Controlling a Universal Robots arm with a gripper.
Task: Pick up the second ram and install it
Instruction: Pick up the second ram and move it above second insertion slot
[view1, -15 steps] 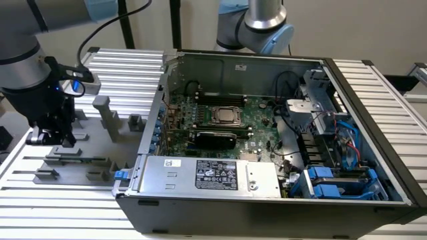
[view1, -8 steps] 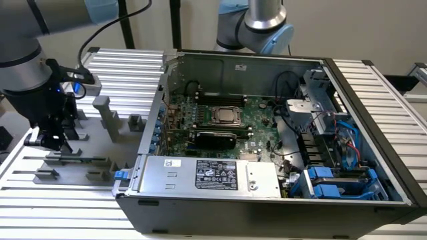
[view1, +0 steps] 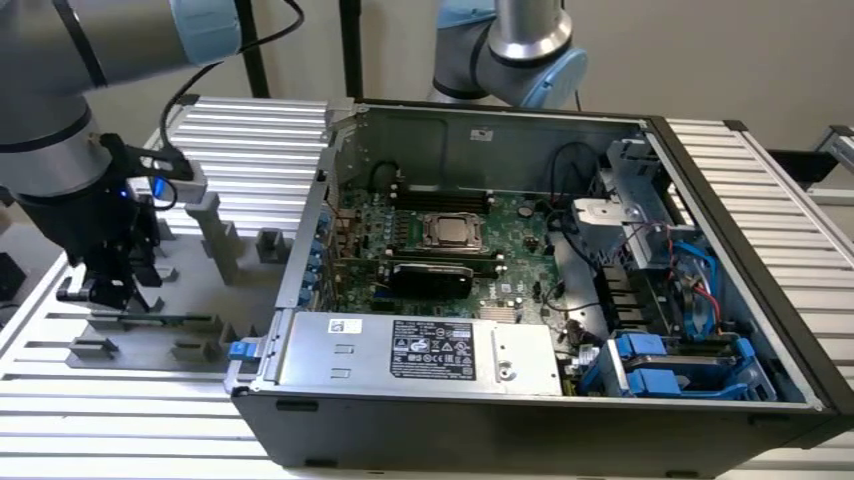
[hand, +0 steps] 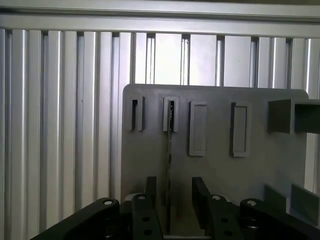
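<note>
The second ram stands on edge in a slot of the gray fixture plate, seen as a thin dark strip. My gripper hangs just above it, open, with one finger on each side of the stick and a gap showing on both sides. In the exterior view the ram is a slim green stick at the near end of the fixture, left of the computer case, and my gripper is right over its left end.
The open computer case holds the green motherboard, with dark memory slots behind the processor. Upright gray fixture blocks stand beside my gripper. A second arm rises behind the case. Ribbed aluminium table lies all around.
</note>
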